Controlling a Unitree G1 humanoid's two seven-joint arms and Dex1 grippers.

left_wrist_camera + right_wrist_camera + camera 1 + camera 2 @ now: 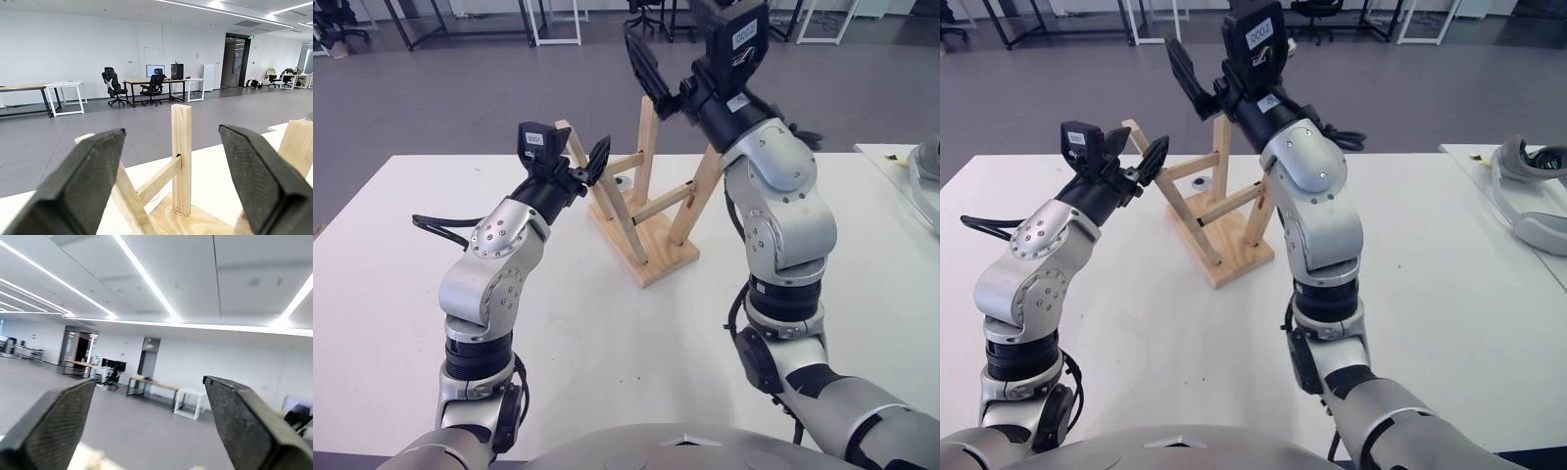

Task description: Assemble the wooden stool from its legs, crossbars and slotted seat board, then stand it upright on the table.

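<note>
Left eye view shows the light wooden stool [641, 230] upside down on the white desk [607, 343], its seat board flat down and long legs pointing up. The left black two-finger tool [1139, 145], fingers apart, is just beside one leg. The right tool [149, 382], fingers apart, hangs above the legs.

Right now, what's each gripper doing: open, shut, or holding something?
Left gripper: open, holding nothing.
Right gripper: open, holding nothing.
</note>
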